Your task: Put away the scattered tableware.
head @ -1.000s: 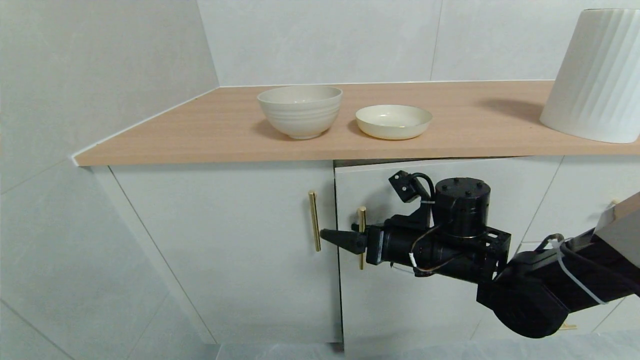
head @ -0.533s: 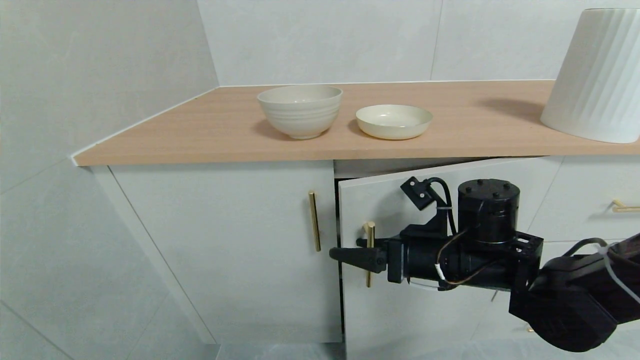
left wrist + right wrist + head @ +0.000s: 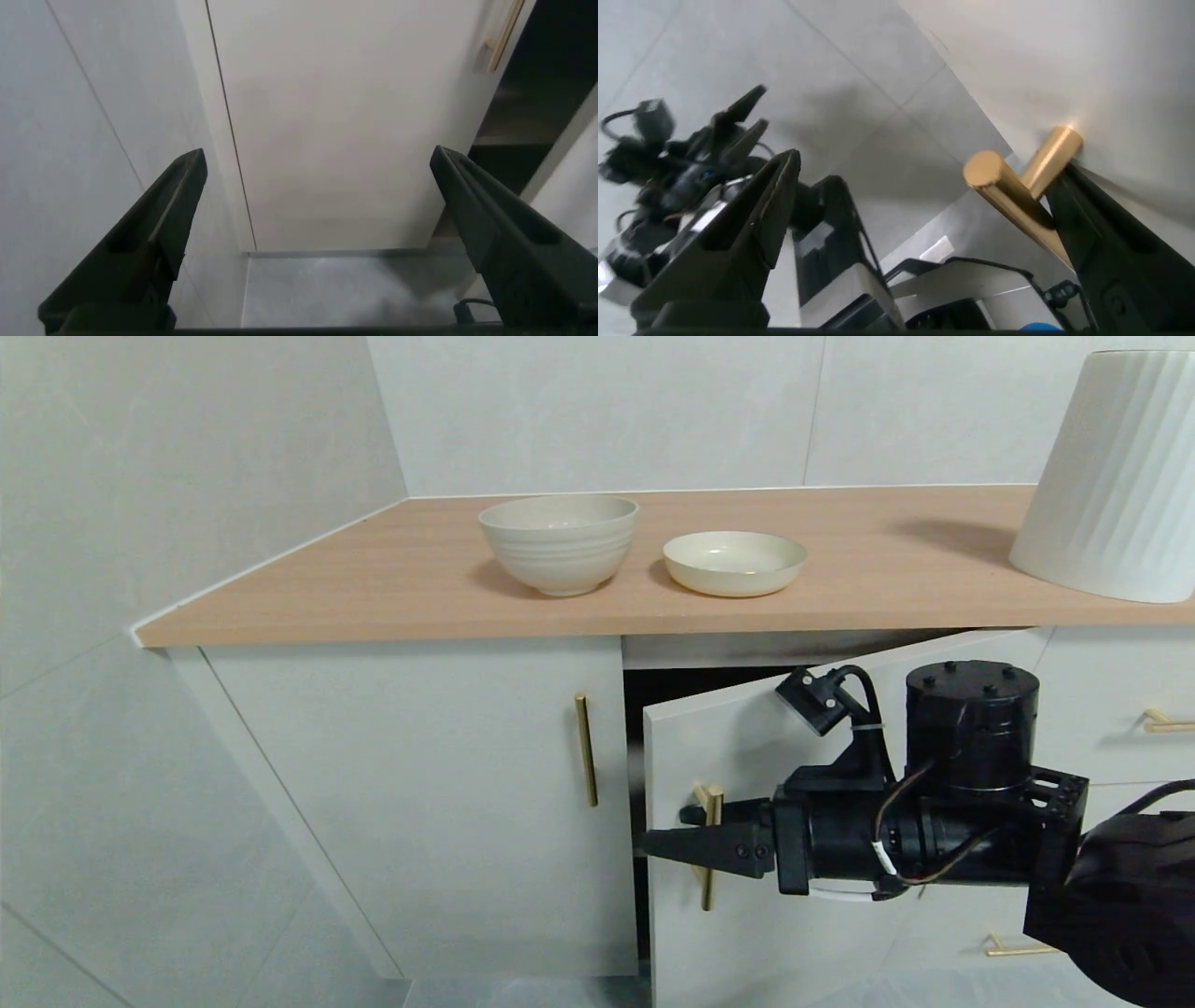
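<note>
A deep ribbed cream bowl (image 3: 558,543) and a shallow cream dish (image 3: 735,563) stand side by side on the wooden countertop (image 3: 373,588). Below them, my right gripper (image 3: 695,831) is open at the brass handle (image 3: 709,795) of the right cabinet door (image 3: 747,933), which stands partly ajar. In the right wrist view the handle (image 3: 1027,173) sits between the spread fingers of the gripper (image 3: 924,243), close against one of them. My left gripper (image 3: 322,243) is open and empty, low in front of the shut left door (image 3: 346,121).
A tall white ribbed vessel (image 3: 1116,476) stands at the counter's right end. The left door has its own brass handle (image 3: 585,749). Drawers with brass handles (image 3: 1167,719) lie to the right. A dark gap (image 3: 635,784) opens between the doors. Tiled walls close the left side.
The right cabinet door has swung further open, its handle carried outward by my right gripper. The arm has drawn back toward me and to the right. The bowl and dish have not moved.
</note>
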### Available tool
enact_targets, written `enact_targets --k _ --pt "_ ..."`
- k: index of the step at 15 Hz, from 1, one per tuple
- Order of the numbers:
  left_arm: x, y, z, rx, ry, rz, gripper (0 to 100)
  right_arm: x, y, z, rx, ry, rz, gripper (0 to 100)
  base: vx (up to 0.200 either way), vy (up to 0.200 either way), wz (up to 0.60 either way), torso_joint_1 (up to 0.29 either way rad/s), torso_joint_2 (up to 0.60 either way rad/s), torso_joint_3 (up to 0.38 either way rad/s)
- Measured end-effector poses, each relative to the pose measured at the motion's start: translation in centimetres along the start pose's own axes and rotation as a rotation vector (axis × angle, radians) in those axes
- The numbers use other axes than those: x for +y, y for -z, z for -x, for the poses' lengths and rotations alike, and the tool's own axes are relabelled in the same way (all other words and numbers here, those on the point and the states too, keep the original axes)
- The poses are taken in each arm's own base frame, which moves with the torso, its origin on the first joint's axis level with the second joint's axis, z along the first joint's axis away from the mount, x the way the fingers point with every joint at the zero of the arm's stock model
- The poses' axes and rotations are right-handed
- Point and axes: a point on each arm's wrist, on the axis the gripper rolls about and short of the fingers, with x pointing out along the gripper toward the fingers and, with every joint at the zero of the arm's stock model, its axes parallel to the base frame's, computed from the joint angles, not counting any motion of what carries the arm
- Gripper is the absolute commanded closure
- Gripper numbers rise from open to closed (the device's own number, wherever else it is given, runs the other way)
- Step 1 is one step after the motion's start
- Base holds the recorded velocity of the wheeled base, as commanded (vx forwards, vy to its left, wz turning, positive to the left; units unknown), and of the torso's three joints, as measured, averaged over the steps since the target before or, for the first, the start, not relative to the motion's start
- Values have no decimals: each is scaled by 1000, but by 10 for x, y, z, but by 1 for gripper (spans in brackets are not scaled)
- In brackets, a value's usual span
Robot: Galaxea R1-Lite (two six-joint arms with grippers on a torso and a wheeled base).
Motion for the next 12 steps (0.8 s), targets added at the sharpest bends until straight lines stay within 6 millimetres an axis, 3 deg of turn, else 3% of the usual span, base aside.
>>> enact_targets --k 6,9,12 --pt "0 -8 2 -35 22 -19 0 3 1 4 7 -20 3 0 0 0 0 0 0 0" --pt "-4 -39 10 -57 178 -38 0 3 2 3 10 -22 3 0 0 0 0 0 0 0" --pt "-7 -79 -1 15 333 -30 0 4 3 3 12 -22 3 0 0 0 0 0 0 0"
